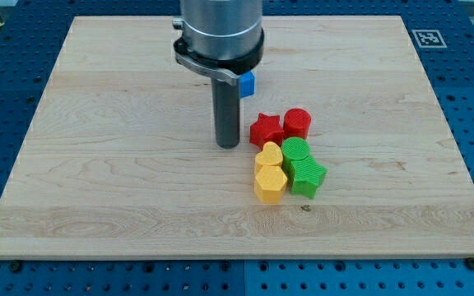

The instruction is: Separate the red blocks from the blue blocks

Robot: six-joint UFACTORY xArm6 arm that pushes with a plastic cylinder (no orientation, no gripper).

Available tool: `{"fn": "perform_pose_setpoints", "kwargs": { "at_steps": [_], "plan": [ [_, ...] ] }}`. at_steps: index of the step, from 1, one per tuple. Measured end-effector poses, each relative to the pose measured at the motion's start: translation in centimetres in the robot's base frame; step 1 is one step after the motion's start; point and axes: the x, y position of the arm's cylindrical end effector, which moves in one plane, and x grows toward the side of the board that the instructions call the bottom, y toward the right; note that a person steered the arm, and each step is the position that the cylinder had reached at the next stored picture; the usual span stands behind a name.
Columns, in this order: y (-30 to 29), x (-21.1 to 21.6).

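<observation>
A red star block [266, 129] and a red cylinder block [298, 122] sit side by side right of the board's middle. A blue block [247, 81] shows partly behind the arm's body, above and left of the red ones; its shape is unclear. My tip [228, 145] rests on the board just left of the red star, with a small gap, and below the blue block.
A yellow heart block [268, 154] and a yellow hexagon block [269, 184] sit below the red star. A green cylinder block [295, 151] and a second green block [309, 176] lie to their right. The wooden board [97, 148] lies on a blue perforated table.
</observation>
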Motion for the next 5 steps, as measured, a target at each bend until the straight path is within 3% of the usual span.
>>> {"fn": "perform_pose_setpoints", "kwargs": {
  "at_steps": [5],
  "plan": [
    [11.0, -4.9]
  ]
}}
